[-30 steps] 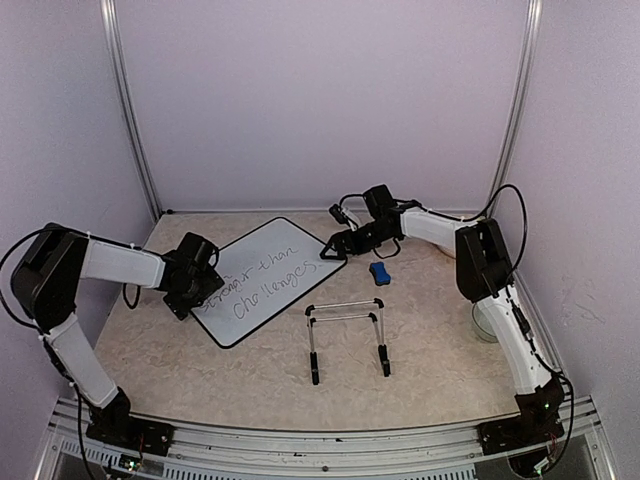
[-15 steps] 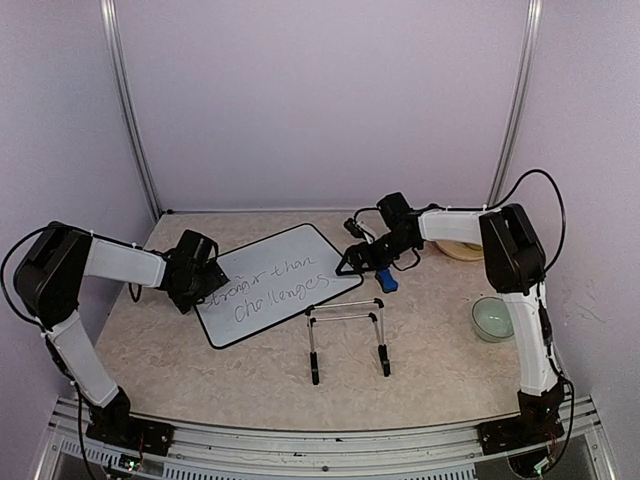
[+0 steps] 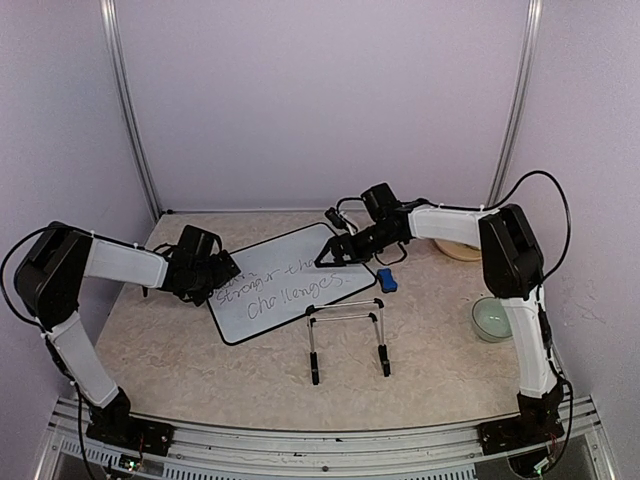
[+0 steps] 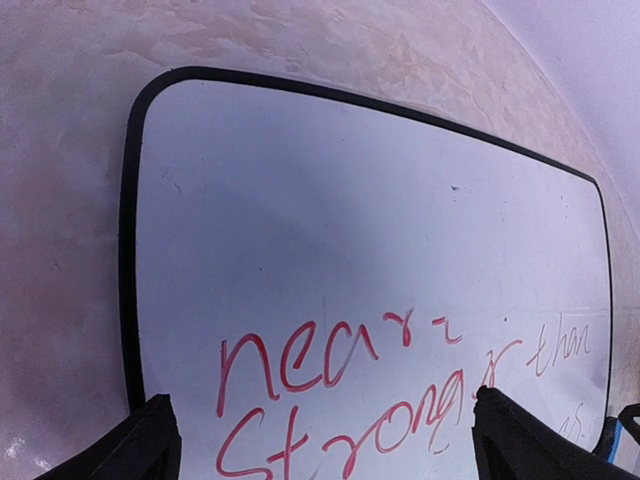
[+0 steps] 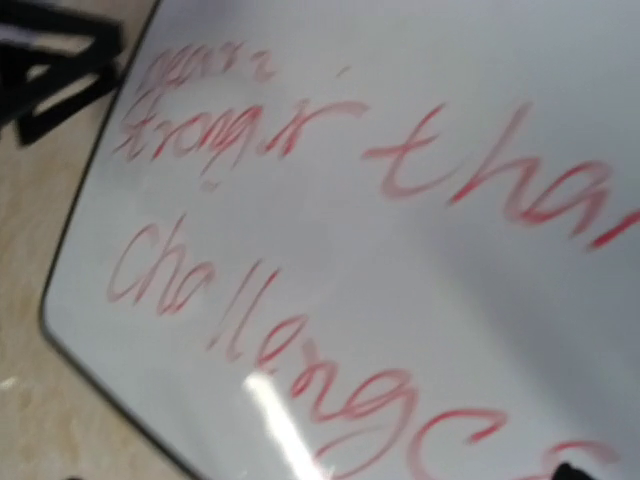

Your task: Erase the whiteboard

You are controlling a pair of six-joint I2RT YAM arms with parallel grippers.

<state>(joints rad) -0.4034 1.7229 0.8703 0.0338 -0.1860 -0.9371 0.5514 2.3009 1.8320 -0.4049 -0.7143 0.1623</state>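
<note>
Two pairs of jaws: both stand wide apart, neither clamped on anything.
Left gripper (image 3: 222,268): spread open, its fingers (image 4: 150,445) set at either side of the wrist view, at one short edge of the whiteboard (image 3: 290,285); whether they touch the board cannot be told.
Right gripper (image 3: 330,255): spread open, low over the board's opposite end, near its far corner; contact cannot be told.
Whiteboard position: flat on the table (image 3: 430,370), angled, stretching ahead of the left gripper and ending under the right one.
Writing (image 5: 300,250): red handwriting across the board between the two grippers; "strong", "than" and "challenges" are legible.
Eraser (image 3: 384,279): small blue block on the table just beside the right gripper, off the board's end.
Wire stand (image 3: 347,335): silver, upright, near the board's long edge, on the arm-base side of the right gripper.
Bowl (image 3: 492,318): pale, well apart from the right gripper, beside its own arm.
</note>
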